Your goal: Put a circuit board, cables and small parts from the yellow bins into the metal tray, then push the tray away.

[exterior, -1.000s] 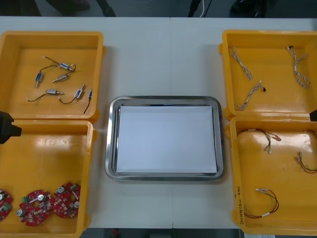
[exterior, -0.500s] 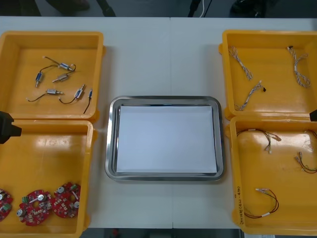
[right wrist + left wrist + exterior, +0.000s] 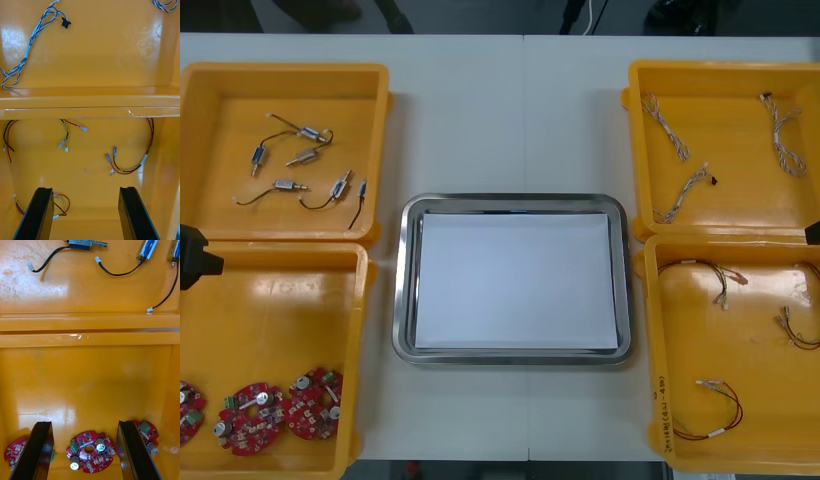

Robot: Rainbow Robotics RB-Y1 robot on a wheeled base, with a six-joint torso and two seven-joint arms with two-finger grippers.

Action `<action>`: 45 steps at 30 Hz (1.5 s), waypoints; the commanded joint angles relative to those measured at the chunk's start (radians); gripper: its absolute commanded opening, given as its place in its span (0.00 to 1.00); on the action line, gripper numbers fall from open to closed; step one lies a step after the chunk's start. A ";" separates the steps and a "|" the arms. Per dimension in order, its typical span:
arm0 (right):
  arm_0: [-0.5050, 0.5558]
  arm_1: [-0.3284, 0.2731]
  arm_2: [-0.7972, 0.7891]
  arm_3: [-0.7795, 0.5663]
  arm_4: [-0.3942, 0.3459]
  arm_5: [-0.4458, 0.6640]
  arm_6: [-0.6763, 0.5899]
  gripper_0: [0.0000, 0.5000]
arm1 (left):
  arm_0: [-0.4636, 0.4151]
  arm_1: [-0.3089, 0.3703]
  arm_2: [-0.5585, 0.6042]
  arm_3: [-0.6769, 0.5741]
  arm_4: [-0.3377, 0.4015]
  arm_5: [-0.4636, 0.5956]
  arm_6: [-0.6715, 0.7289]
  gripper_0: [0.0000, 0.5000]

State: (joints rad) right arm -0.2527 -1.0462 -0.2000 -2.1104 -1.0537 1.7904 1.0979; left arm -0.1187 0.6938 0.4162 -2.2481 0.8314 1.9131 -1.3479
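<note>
The metal tray [image 3: 406,290], white inside, lies at the table's middle with nothing in it. My left gripper [image 3: 84,424] hangs open over the near left yellow bin [image 3: 280,300]; a round red circuit board [image 3: 89,452] lies between its fingers, below them. Two more boards [image 3: 147,433] lie at either side. My right gripper [image 3: 85,189] hangs open over the near right yellow bin [image 3: 740,345], above red and yellow cables [image 3: 129,161]. Both arms show as dark tips at the side edges of the front view.
The far left bin [image 3: 240,80] holds several small metal parts [image 3: 308,134] with black cables. The far right bin [image 3: 725,80] holds twisted blue and white cables [image 3: 680,195]. Bare table runs between the bins beyond the tray.
</note>
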 commanded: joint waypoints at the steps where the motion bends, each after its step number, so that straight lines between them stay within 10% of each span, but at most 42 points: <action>1: -0.016 -0.011 -0.030 -0.008 -0.011 0.000 0.040 1.00 | 0.013 0.044 0.012 -0.024 -0.005 0.007 0.105 1.00; 16: 0.056 0.031 -0.035 -0.036 -0.008 -0.003 0.023 1.00 | 0.019 0.049 -0.007 -0.007 0.017 0.007 0.095 1.00; 30: 0.251 0.156 -0.035 -0.218 0.149 -0.091 -0.027 1.00 | 0.120 0.108 -0.002 -0.007 0.052 0.007 -0.094 1.00; 45: 0.380 0.249 0.036 -0.264 0.248 -0.094 -0.046 1.00 | 0.326 0.187 0.018 -0.007 0.106 -0.221 -0.315 1.00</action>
State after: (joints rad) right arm 0.1030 -0.8056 -0.1975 -2.3451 -0.8429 1.7038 1.0921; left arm 0.1331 0.8215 0.4157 -2.2472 0.9170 1.7467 -1.6019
